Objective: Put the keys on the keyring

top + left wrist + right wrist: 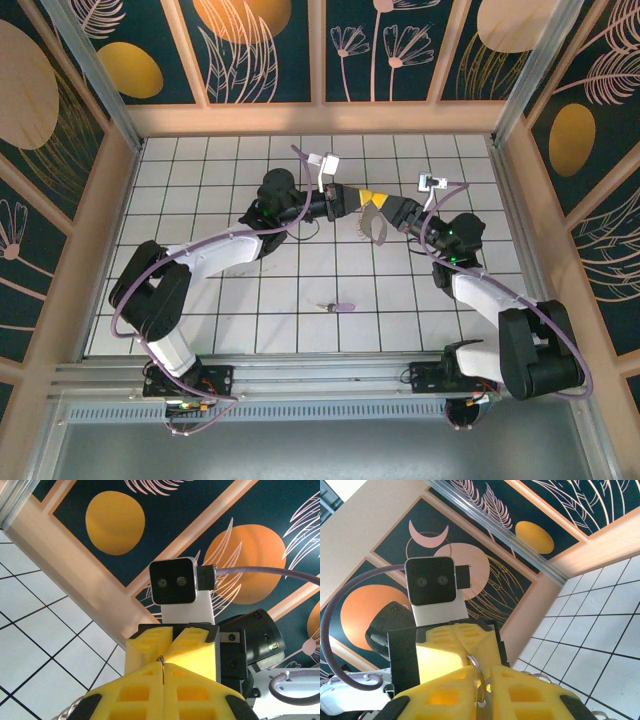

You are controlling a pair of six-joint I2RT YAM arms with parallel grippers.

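I had the left gripper (163, 672) jaws clamped on the keyring (478, 670), upper centre. The right gripper (482, 678) jaws were still closing around it. One purple key (341, 306) lay on the tiles (250, 330) below.

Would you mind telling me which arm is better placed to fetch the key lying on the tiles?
Probably the right. The left gripper is shut on the keyring and can hold it alone, while the key lies slightly nearer the right arm's base; the right gripper is not yet clamped on the ring.

Key (338, 306) on white tiled table (200, 172)
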